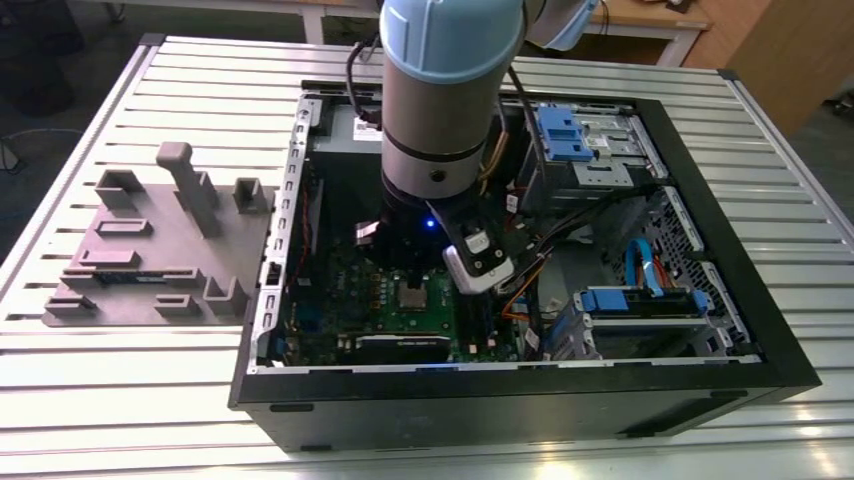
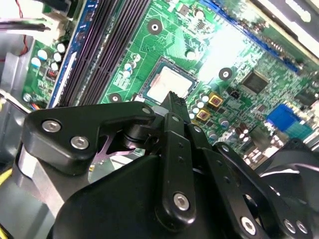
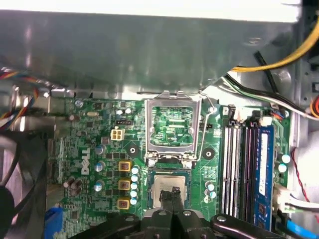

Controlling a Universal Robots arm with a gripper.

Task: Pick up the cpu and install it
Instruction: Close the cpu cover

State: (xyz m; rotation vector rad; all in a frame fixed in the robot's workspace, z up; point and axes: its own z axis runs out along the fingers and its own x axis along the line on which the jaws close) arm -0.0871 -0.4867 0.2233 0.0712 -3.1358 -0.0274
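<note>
Since the cpu (image 3: 164,181) already lies flat in its socket (image 3: 151,194), directly under the pincer's tips, we judge its seating to be the delicate part. The pincer (image 3: 172,193) is closed, fingers pressed together with nothing between them. We cannot tell whether the tips touch the chip's metal top. An off-centre push could tilt the chip and bend the socket contacts. Beyond the pincer the hinged frame (image 3: 148,127) stands open, so nothing clamps the chip. A sideways drag could shift it toward the memory slots (image 3: 239,164) alongside.
</note>
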